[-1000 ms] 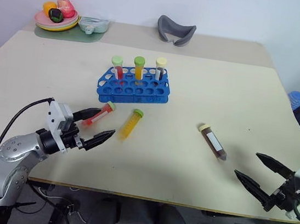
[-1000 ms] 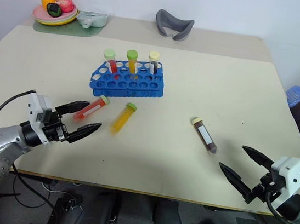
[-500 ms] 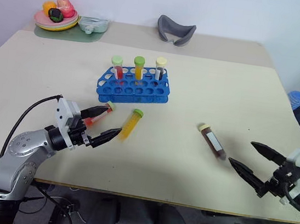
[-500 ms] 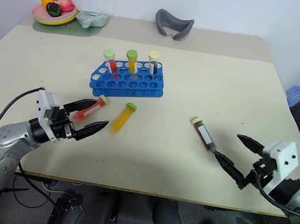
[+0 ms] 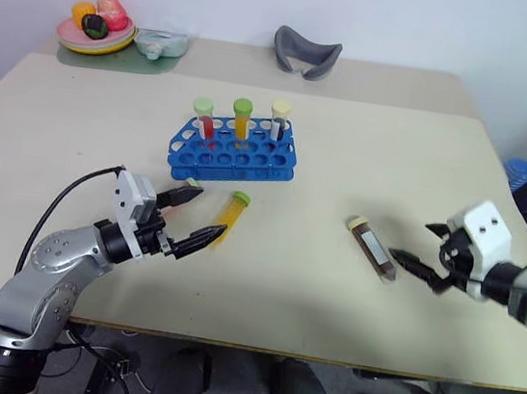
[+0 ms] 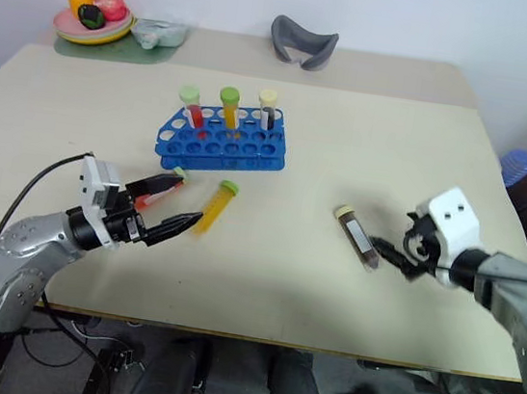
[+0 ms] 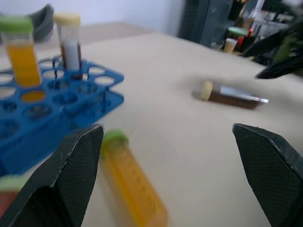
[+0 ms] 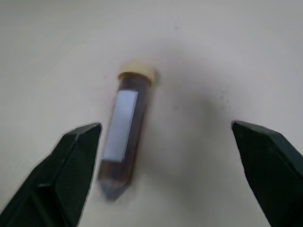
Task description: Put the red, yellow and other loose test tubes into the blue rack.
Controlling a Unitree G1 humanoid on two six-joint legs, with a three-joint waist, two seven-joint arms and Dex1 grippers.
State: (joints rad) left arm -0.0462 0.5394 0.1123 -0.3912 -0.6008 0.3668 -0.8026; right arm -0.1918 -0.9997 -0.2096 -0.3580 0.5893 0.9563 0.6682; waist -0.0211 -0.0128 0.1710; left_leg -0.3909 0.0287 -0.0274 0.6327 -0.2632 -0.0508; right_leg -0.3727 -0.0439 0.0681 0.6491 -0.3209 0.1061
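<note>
Lying flat on the counter (image 5: 366, 152): red tube (image 6: 159, 189), yellow tube (image 5: 230, 215), brown tube (image 5: 371, 247), all near the blue rack (image 5: 234, 150). Left pincer (image 5: 190, 217) and right pincer (image 5: 415, 254) gape wide, holding nothing.

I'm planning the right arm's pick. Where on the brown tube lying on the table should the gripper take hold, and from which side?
Probably at mid-body, across the white label. The brown tube lies flat on the table, pale yellow cap pointing away from the robot, tapered tip toward it. The open right gripper could come down from above, one finger either side of the straight barrel; the tip would likely slip.
</note>
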